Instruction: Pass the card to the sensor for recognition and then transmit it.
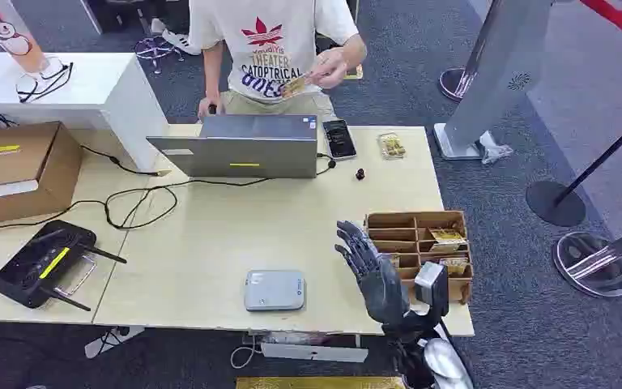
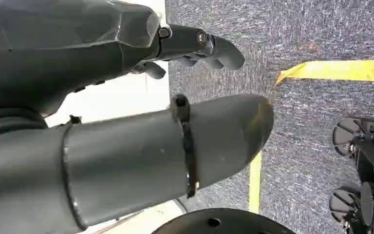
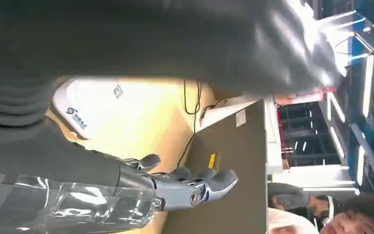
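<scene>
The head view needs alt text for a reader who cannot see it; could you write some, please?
The robot's right hand is raised, open and empty, beside a compartmented cardboard tray on a wooden table. A grey sensor box sits nearby; across the table, a person holds a card.

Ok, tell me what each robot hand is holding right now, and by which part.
Neither holds anything. The right hand is raised over the table with fingers spread and empty; the left hand hangs above the carpet, fingers open and holding nothing.

Wooden table (image 1: 210, 235) — laptop (image 1: 243, 146), perhaps sensor (image 1: 274, 290)
</scene>
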